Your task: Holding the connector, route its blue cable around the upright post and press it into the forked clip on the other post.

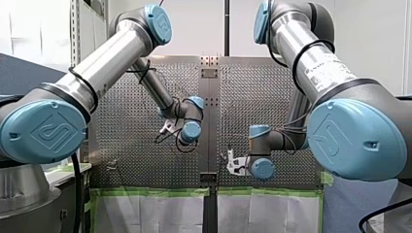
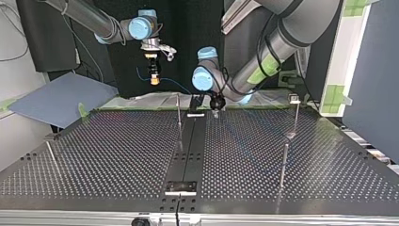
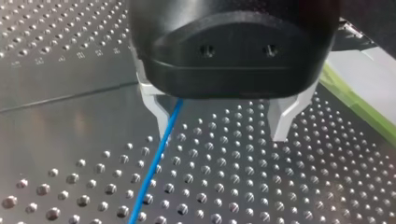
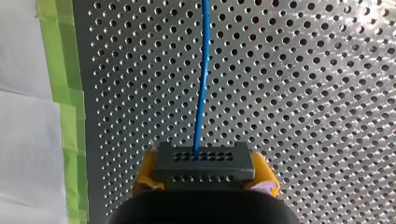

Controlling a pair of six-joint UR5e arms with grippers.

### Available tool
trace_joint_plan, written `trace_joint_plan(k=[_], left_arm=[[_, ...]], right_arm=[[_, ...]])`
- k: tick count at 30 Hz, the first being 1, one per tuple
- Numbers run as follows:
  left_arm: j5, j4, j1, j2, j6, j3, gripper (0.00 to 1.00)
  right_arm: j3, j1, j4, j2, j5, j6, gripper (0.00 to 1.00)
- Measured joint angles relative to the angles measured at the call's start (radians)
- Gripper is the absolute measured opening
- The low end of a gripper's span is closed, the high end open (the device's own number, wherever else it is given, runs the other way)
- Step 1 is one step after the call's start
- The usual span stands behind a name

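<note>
In the right wrist view, my right gripper point(image 4: 205, 176) is shut on a grey connector point(image 4: 204, 161), held between its yellow pads point(image 4: 144, 177). The blue cable point(image 4: 202, 79) leaves the connector and runs straight ahead over the perforated table. The top view shows this gripper point(image 2: 154, 76) held high at the left, with the cable point(image 2: 175, 84) sagging toward my left gripper point(image 2: 216, 108). My left gripper point(image 3: 222, 127) stands open just above the table. The cable point(image 3: 156, 163) passes between its fingers, close to one metal finger point(image 3: 158, 112) and not gripped.
A thin upright post point(image 2: 179, 117) stands near the table's far middle. At the top view's right stands a post with a small head point(image 2: 295, 106), and another post point(image 2: 283, 165) stands nearer the camera. A short pin point(image 2: 51, 156) is at the left. Green tape point(image 4: 63, 70) lines the table edge.
</note>
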State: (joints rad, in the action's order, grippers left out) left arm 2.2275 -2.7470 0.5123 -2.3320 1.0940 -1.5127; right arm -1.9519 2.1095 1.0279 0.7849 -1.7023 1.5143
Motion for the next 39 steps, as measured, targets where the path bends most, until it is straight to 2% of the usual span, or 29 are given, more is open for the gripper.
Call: trace_joint_plan(k=[5,14,21,33,39], left_arm=[[-0.010,-0.011,0.002,-0.015,0.013,0.002,1.00],[-0.051,-0.040,0.021,-0.091,0.056,0.035,1.00],[-0.113,-0.028,0.034,-0.107,0.119,0.049,1.00],[-0.210,-0.052,0.046,-0.108,0.238,0.048,1.00],[-0.216,-0.070,0.055,-0.132,0.293,0.048,1.00]], right_arm=[[0.000,0.000,0.001,0.000,0.013,0.003,0.00],[0.000,0.001,0.003,0.000,0.020,0.006,0.00],[0.000,0.001,0.005,0.000,0.024,0.004,0.00],[0.000,0.001,0.008,0.000,0.040,0.005,0.00],[0.000,0.001,0.008,0.000,0.042,0.004,0.00]])
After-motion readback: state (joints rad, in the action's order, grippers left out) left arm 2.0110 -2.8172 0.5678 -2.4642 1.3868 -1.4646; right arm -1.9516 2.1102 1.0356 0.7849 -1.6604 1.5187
